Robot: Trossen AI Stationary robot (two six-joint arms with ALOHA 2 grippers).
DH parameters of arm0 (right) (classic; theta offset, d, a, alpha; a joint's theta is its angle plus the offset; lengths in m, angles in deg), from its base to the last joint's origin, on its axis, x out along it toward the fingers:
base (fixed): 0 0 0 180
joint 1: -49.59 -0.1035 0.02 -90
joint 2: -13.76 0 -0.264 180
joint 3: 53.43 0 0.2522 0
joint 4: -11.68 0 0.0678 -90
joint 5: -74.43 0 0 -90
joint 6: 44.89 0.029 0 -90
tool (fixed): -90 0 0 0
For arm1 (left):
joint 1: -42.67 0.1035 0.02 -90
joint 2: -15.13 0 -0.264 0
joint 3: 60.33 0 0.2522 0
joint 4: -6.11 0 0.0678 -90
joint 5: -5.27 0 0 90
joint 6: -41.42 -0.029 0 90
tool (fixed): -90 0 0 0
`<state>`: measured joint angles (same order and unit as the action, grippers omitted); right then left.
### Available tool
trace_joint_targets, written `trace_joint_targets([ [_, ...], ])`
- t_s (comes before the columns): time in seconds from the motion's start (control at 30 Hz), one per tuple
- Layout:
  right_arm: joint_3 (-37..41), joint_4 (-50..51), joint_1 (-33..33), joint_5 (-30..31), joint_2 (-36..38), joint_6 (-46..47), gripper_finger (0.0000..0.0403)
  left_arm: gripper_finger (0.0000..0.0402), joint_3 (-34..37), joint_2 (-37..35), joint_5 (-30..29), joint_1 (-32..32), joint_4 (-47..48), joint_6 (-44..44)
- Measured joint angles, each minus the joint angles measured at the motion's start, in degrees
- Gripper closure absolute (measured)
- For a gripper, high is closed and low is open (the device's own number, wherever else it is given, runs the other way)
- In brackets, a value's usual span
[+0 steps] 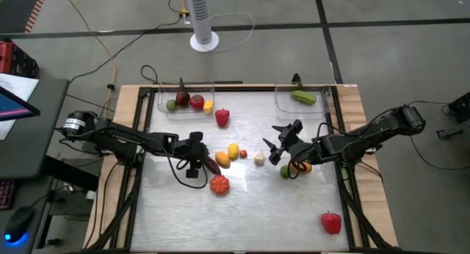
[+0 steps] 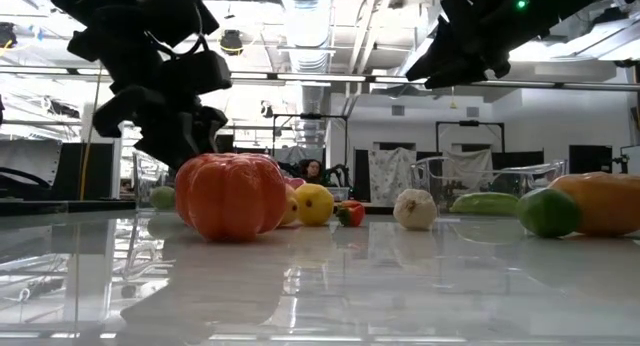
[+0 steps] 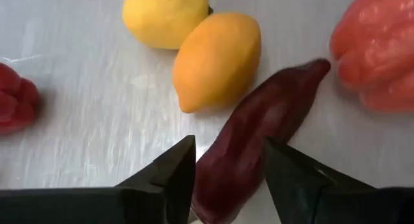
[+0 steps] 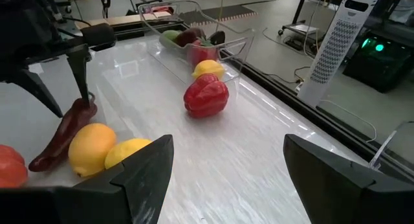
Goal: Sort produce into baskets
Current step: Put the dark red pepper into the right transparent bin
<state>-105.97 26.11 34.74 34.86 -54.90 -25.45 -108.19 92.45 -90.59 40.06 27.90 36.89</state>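
Note:
My left gripper (image 1: 202, 160) is low at the table's middle, its fingers part open over the thick end of the dark eggplant (image 3: 259, 140), which lies on the table. Beside it are two yellow lemons (image 1: 228, 155) and the orange tomato (image 1: 219, 184). My right gripper (image 1: 273, 140) hangs open and empty above the table, right of middle, near the white garlic (image 1: 259, 158) and a green lime (image 1: 285, 171). The far-left basket (image 1: 163, 103) holds several fruits. The far-right basket (image 1: 280, 100) holds the green cucumber (image 1: 302, 97). My left gripper has the eggplant's thick end (image 3: 213, 185) between its two fingers (image 3: 174, 175), which are not yet closed on it. The fingers come from above, slanting in from the table's left. The eggplant lies flat on the table, its thin tip (image 3: 317, 67) pointing away toward the tomato.
One red pepper (image 1: 222, 117) lies in front of the left basket and another (image 1: 331, 222) near the right front corner. A small red piece (image 1: 243, 154) and an orange fruit (image 1: 301, 166) lie mid-table. The front left of the table is bare.

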Motion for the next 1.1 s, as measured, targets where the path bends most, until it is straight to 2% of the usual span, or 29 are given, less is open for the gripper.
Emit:
trace_joint_targets([
  [0.2,0.0,0.0,0.0,0.0,0.0,0.0,0.0082,0.0183,0.2,0.7,4.0,0.0,0.0,1.8],
  [0.37,0.0,-0.2,0.0,0.0,0.0,0.0,0.0082,0.0139,0.4,3.5,1.2,0.0,0.4,-0.8],
  [0.5,0.0,-0.2,0.0,0.0,0.0,0.0,0.0082,0.0132,0.4,6.3,-0.7,0.0,0.4,-4.5],
  [0.67,0.0,-0.1,0.0,0.0,0.0,0.0,0.0082,0.0155,0.4,7.1,-0.6,0.0,0.0,-5.7],
  [0.9,0.0,-0.1,0.0,0.0,0.0,0.0,0.0082,0.0235,0.1,6.9,-1.2,0.0,0.7,-5.8],
  [1.03,0.0,-0.4,0.0,-1.1,0.0,-0.5,0.0082,0.0247,-4.6,6.4,-5.1,0.0,9.1,-7.1],
  [1.1,0.0,-1.1,0.0,-1.3,0.0,-1.2,0.0082,0.0247,-8.5,6.0,-9.5,0.0,15.8,-8.3],
])
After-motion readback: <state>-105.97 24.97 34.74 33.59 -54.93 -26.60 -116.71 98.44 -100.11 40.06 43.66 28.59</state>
